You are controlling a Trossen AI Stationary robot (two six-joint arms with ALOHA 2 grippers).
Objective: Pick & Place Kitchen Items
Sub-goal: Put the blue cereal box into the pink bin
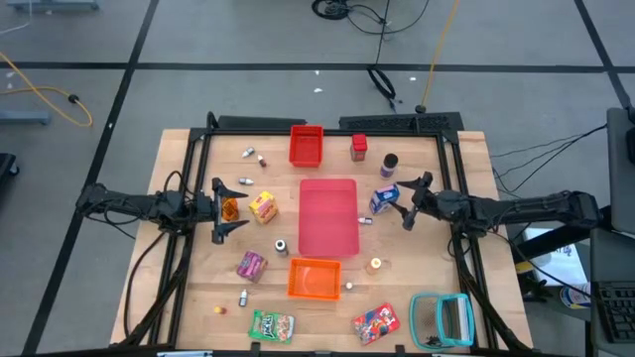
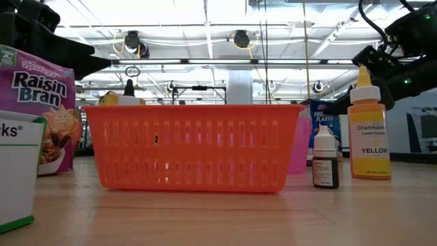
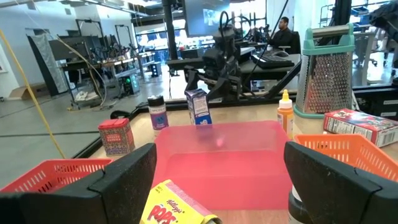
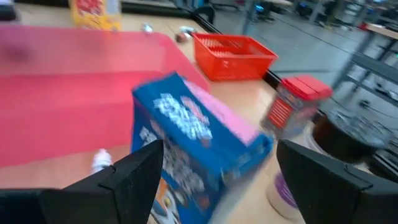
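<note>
My left gripper (image 1: 219,211) hovers open at the table's left. Its fingers (image 3: 118,186) stand short of the yellow carton (image 3: 177,208), which lies just ahead (image 1: 263,206). A small orange thing (image 1: 231,209) shows between the fingers from above. My right gripper (image 1: 413,201) is open right of the pink bin (image 1: 328,216). The blue carton (image 4: 193,149) stands on the table between its fingers (image 4: 134,177) and also shows from above (image 1: 385,198). Other groceries lie scattered: a pink-purple carton (image 1: 251,264), a green packet (image 1: 271,325), a red packet (image 1: 376,320).
A red bin (image 1: 306,145) sits at the far edge and an orange bin (image 1: 315,278) near the front. A red jar (image 1: 358,148) and a dark jar (image 1: 389,164) stand behind the blue carton. A teal-framed grater (image 1: 443,319) lies at the front right. Small bottles (image 2: 326,160) dot the table.
</note>
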